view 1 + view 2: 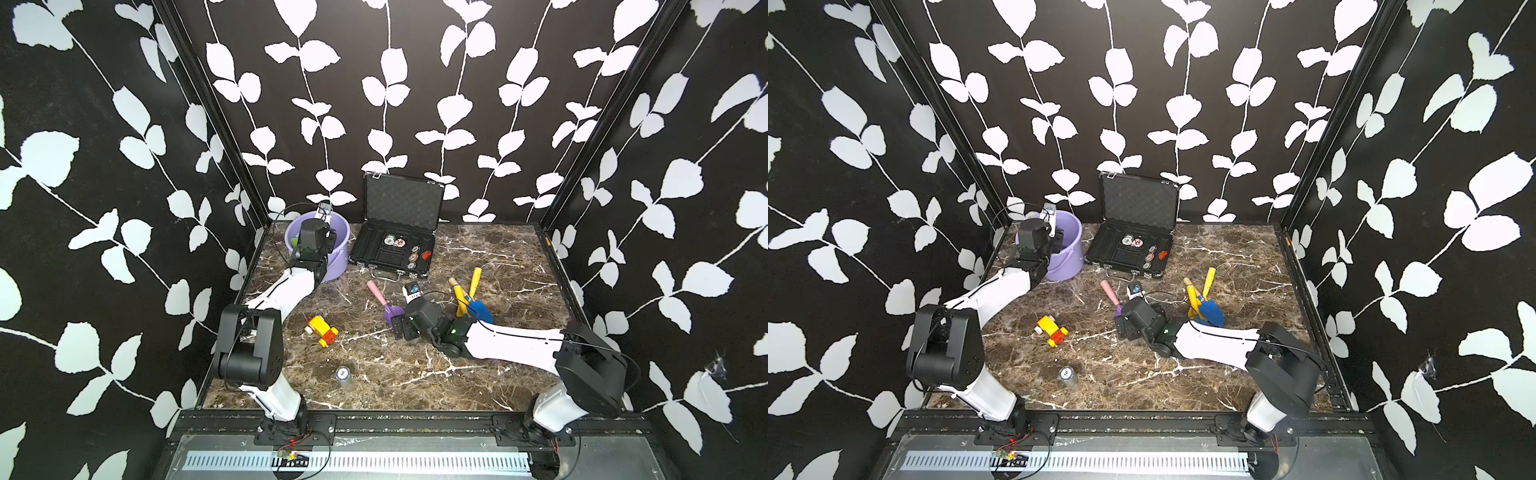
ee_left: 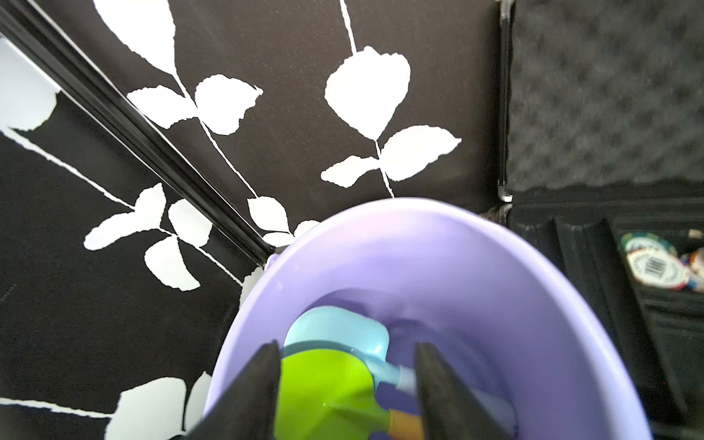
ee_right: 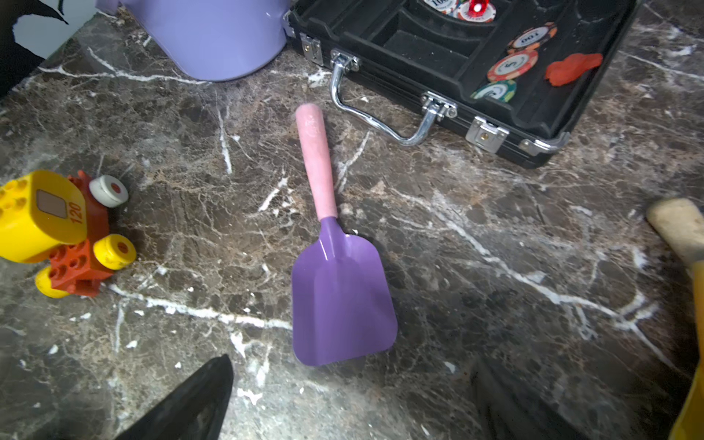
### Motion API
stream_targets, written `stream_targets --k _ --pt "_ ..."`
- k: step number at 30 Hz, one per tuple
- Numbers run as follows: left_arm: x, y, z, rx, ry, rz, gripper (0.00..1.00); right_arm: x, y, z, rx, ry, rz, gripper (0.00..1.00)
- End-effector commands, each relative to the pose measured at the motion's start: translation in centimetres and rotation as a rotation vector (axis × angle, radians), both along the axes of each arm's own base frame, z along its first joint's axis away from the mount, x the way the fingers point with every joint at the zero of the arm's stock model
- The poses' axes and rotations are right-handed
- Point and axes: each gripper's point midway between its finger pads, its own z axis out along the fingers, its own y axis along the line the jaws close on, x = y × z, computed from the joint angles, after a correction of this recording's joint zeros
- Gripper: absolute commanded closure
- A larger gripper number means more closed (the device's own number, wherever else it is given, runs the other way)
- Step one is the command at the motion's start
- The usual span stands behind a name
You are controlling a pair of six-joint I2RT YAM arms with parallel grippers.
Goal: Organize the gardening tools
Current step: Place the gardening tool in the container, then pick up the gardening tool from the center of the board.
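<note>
Well inside bucket (image 2: pixel 419 236) rim, left gripper (image 2: pixel 346 381) gapes; right gripper (image 3: pixel 352 367) gapes at blade edge of purple trowel (image 3: pixel 339 297).

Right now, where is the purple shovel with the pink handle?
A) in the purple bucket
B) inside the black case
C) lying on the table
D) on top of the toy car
C: the purple shovel lies flat on the marble table, touching nothing else.

Black wallpaper (image 1: pixel 395 104) with white leafy vines covers three walls, black posts (image 1: pixel 210 108) mark the back corners, and a white-veined brown marble tabletop (image 1: pixel 415 374) lies evenly lit.
</note>
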Motion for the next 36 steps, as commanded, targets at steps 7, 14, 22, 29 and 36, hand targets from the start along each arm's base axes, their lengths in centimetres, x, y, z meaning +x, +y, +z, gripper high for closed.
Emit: stream_targets --k 7,14,22,29,36 --pt "-3.3 0.1 5.8 -0.130 -0.074 -0.008 0.11 2.2 3.5 0.3 0.015 0.046 0.061 0.01" --pt "-7.0 -0.7 5.9 -0.300 -0.049 -0.045 0.01 4.2 5.8 -0.2 0.044 0.091 0.098 0.04" --pt "-11.0 -3.5 4.0 -0.532 0.045 -0.173 0.01 6.9 8.6 -1.5 0.065 0.159 0.133 0.08" --pt "-14.3 -4.4 3.0 -0.637 0.071 -0.225 0.01 8.6 10.3 -3.2 0.026 0.172 0.155 0.09" --pt "-16.8 -4.1 2.2 -0.662 0.072 -0.227 0.01 10.2 10.8 -4.9 -0.027 0.184 0.123 0.09"
